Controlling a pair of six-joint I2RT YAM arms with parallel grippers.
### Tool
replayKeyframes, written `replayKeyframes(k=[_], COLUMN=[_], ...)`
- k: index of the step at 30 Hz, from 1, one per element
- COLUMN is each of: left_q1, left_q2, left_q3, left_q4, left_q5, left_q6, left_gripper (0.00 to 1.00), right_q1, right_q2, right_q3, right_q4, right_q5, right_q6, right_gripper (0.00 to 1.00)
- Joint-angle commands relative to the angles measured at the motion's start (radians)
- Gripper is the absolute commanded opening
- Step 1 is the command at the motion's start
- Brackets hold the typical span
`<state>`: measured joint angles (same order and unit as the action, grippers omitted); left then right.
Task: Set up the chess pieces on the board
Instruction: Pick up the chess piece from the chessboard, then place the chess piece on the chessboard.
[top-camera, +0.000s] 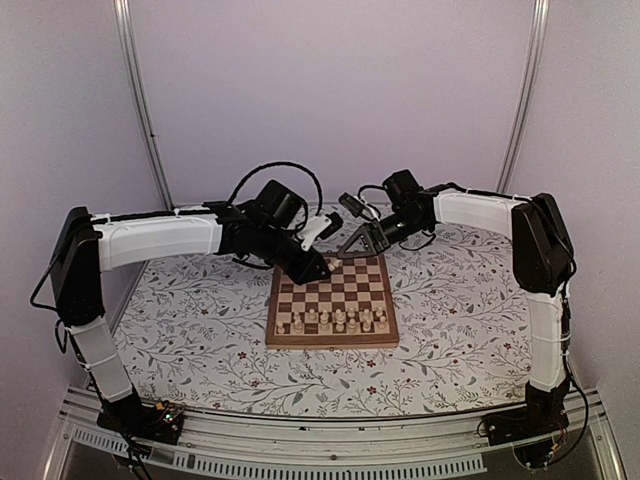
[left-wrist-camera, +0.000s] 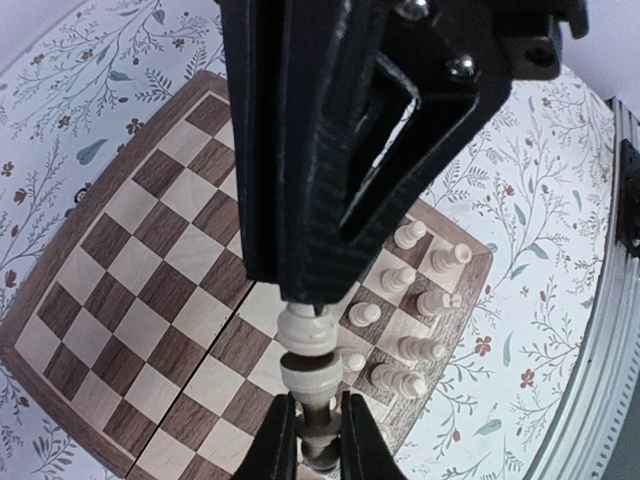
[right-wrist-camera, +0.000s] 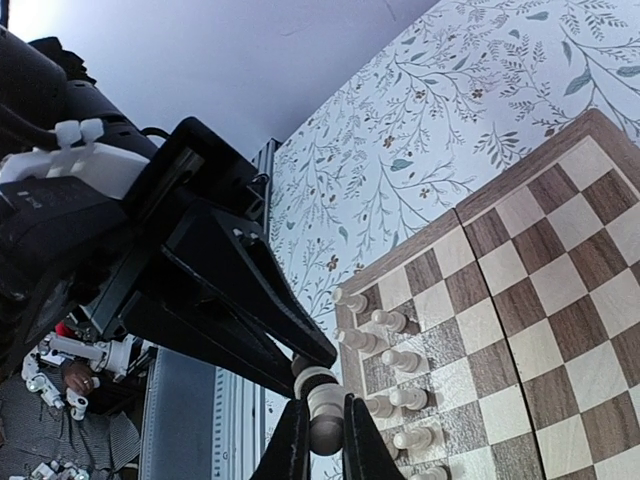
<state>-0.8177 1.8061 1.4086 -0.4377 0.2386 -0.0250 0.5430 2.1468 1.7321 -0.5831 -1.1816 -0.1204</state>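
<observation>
Top view: board (top-camera: 340, 285) lies mid-frame on the floral table cover (top-camera: 200, 320). It has dark brown and cream checks and a mid-brown wooden border. A seam runs across its middle.

Chess pieces (top-camera: 340, 320): small, pale beige, about fifteen. They stand in the two rows along the board's lower edge, toward the arm bases. All look upright, each on its own square. The upper rows of the board are bare checks.

Both arms reach in from the frame's sides. Their black tool ends meet just over the board's upper edge, about at the centre.

Left wrist view: left gripper (left-wrist-camera: 318, 445) sits at bottom centre, fingers drawn in close and clamped on one end of the held piece (left-wrist-camera: 305, 345). This is a pale turned chessman with ringed collars. It runs up the frame from those fingers, off the board surface. The standing pieces are grouped to its right, near the board's right-hand corner. The other arm's black tool fills the upper centre, its tip pinching the far end of the same chessman.

Right wrist view: right gripper (right-wrist-camera: 325, 440) is at bottom centre, fingers together on the rounded end of the held piece. The left arm's black tool comes in from the left and meets the chessman's other end. So one chessman is gripped by both tools at once. The board occupies the right side of the frame, with the standing pieces along its left edge.

Writing: a white clip and black housings on the left arm show at upper left here; any marks on them are too blurred to read.

Metal rail (top-camera: 350, 440) runs along the bottom of the top view.
</observation>
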Motion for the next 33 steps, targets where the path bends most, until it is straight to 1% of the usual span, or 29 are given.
replayKeyframes(k=[1, 5, 7, 9, 15, 19, 22, 27, 33], left_q1=[-0.011, 0.011, 0.047, 0.099, 0.246, 0.309, 0.336, 0.354, 0.374], left_q2=[-0.042, -0.076, -0.095, -0.112, -0.178, -0.205, -0.228, -0.252, -0.272], left_q3=[0.009, -0.011, -0.025, -0.043, -0.096, -0.122, -0.154, -0.190, -0.203], left_q4=[-0.062, -0.132, -0.163, -0.176, -0.132, -0.105, -0.081, -0.069, -0.063], left_q5=[-0.042, -0.140, -0.189, -0.203, -0.193, -0.183, -0.157, -0.164, -0.157], left_q6=[0.023, 0.057, 0.043, 0.029, -0.009, -0.016, -0.014, -0.005, -0.012], left_gripper=[0.09, 0.10, 0.10, 0.10, 0.11, 0.10, 0.10, 0.10, 0.10], right_q1=[0.000, 0.004, 0.016, 0.042, 0.151, 0.219, 0.264, 0.316, 0.337], right_q2=[-0.036, -0.052, -0.060, -0.068, -0.057, -0.017, 0.045, 0.127, 0.217], right_q3=[0.012, 0.017, 0.023, 0.031, 0.092, 0.175, 0.257, 0.334, 0.393], right_q4=[-0.003, -0.018, -0.025, -0.035, -0.069, -0.089, -0.121, -0.142, -0.167], right_q5=[0.126, 0.206, 0.258, 0.321, 0.489, 0.613, 0.720, 0.835, 0.885], right_q6=[-0.040, -0.075, -0.089, -0.121, -0.202, -0.244, -0.288, -0.333, -0.351], right_gripper=[0.06, 0.06, 0.06, 0.06, 0.06, 0.06, 0.06, 0.06, 0.06])
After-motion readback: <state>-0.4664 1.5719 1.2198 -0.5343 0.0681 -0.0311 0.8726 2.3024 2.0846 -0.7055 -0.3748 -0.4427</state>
